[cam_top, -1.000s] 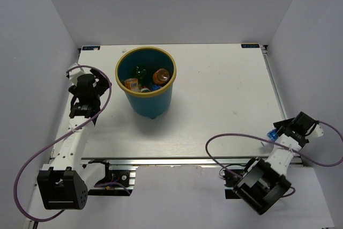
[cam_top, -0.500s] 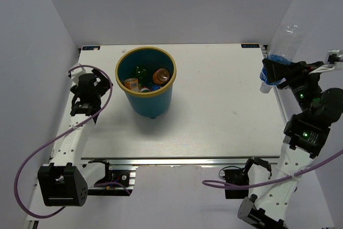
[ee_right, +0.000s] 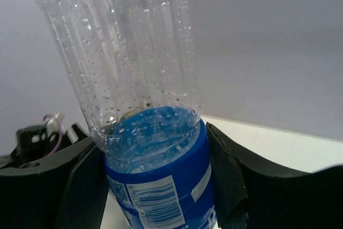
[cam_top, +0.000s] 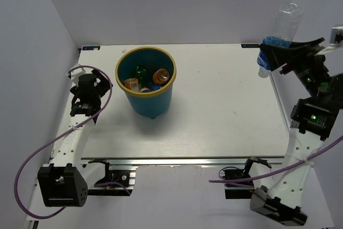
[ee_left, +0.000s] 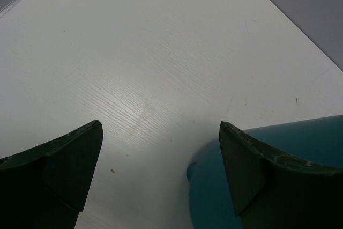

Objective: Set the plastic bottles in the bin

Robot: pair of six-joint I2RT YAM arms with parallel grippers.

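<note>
Right hand: closed around a bottle, one finger on each side of its blue label, raised high above the far right corner of the surface.
Held bottle: clear plastic with a blue label and droplets inside its wall. It is tilted, with the clear end uppermost and the labelled end down between the fingers. It is off the surface and well apart from the bin.
Bin: round, teal-blue with a yellowish rim. It stands upright on the far left part of the surface.
Bottles in the bin: an orange one, a green one, one with an orange and white label, and something blue between them, all lying below the rim.
Left hand: jaws spread wide with nothing between them, low over the left side of the surface. The bin's teal wall is just beside its right finger in the left wrist view.
Left arm: reaches up along the left edge of the surface, apart from the bin.
</note>
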